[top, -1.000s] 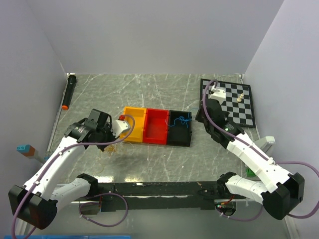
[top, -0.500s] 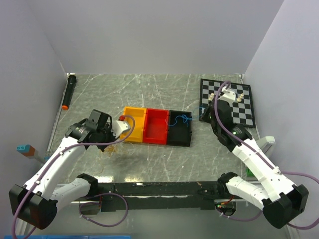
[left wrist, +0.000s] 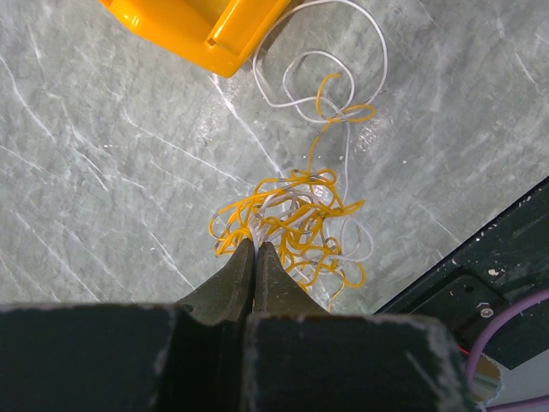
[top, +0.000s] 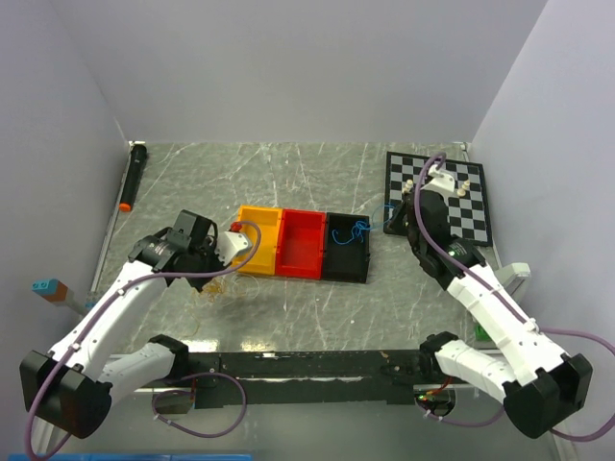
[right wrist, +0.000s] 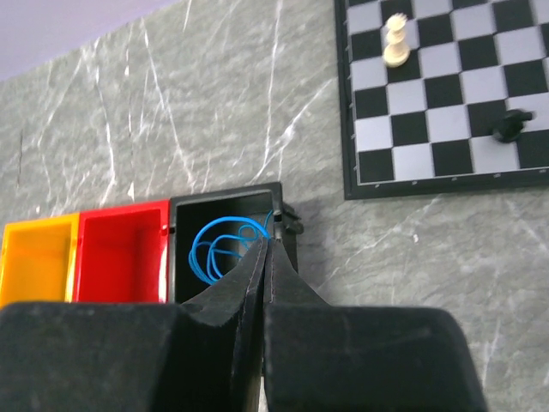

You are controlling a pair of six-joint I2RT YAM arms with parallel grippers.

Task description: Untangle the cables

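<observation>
- Your left jaws are pressed together at the yellow-white tangle [left wrist: 292,223], on the worktop's [left wrist: 103,172] left half. It lies straight ahead of them.
- Your right jaws pinch the blue cable [right wrist: 214,232], which runs left into the black bin [right wrist: 182,223].

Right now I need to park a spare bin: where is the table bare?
Bare: the far strip of table between marker and chessboard, behind the bins; also the near strip between bins and rail. Crowded: left of the bins, where the left gripper pinches the tangle, and right of them, where the right gripper holds the blue cable.
</observation>
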